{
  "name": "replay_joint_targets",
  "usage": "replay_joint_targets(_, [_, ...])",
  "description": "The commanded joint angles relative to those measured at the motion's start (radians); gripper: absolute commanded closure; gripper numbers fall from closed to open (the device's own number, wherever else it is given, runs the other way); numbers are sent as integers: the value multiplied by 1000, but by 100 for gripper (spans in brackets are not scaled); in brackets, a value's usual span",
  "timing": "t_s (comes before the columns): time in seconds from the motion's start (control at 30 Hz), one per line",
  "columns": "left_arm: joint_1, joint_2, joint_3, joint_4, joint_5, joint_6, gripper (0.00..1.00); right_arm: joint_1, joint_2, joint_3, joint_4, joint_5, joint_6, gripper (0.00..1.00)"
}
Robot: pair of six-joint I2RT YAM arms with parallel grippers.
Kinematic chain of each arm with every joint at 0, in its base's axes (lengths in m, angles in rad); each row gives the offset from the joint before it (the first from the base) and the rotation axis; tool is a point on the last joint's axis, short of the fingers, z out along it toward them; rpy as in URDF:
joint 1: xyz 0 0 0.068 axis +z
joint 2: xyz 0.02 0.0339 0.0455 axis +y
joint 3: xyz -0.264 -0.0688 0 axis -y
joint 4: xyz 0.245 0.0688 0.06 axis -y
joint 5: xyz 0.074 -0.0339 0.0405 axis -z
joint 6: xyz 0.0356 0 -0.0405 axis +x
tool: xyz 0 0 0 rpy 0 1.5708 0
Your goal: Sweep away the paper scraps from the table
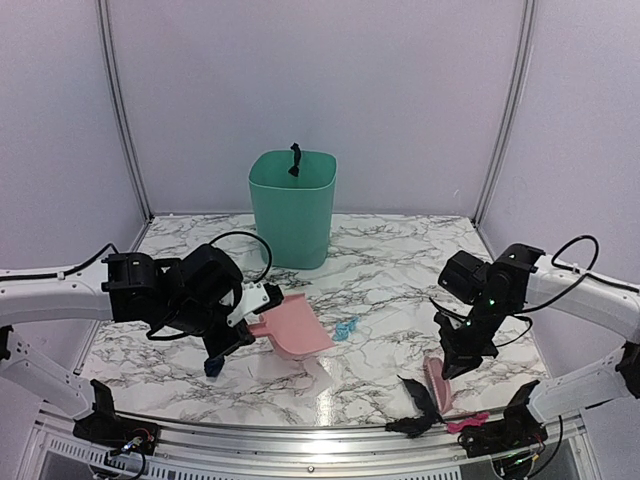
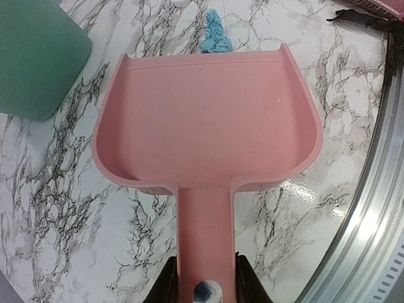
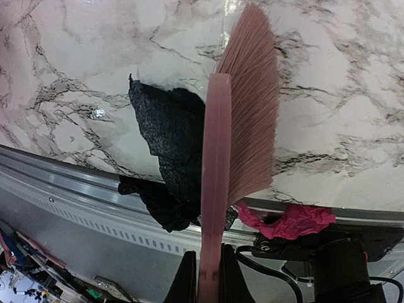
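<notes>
Dustpan (image 1: 292, 327), pink, is held at the marble desk (image 1: 400, 270), its handle pinched between the left jaws, which are seen pressed against both sides of the handle in the left wrist view. Its open lip is turned away from the left arm. Light-blue scrap (image 2: 214, 35) is noted on the desk just off that lip; contact cannot be told. Green bin (image 1: 292, 205) stands behind the dustpan, near it, with a dark strip (image 1: 294, 160) hung at its rim. Brush (image 3: 243, 113), pink, is found well to the right of the dustpan at the desk's front edge, its handle clamped by the right jaws, closed tight on it, bristles turned toward the marble. Black scrap (image 3: 167, 136) lies against the brush on the side facing the dustpan, partly overhanging the silver rail (image 3: 63, 180). Magenta crumpled piece (image 3: 290, 221) rests on the rail, on the side of the brush away from the dustpan.
</notes>
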Motion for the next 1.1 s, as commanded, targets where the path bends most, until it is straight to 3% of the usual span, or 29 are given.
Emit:
replay_joint_targets(0.0, [-13,-36,39,-54,98,-44,100,25,14,-69,150,-183,77,100])
replay_joint_targets(0.27, [-172,-102,20,-95,141,-108,100,31,50,-50,197,-103,51,100])
replay_joint_targets(0.4, [-247,-97,26,-95,185,-145,100,31,33,-63,236,-134,63,100])
replay_joint_targets(1.07, [-462,224,172,-132,116,-99,100,40,-72,-121,225,-84,91,100])
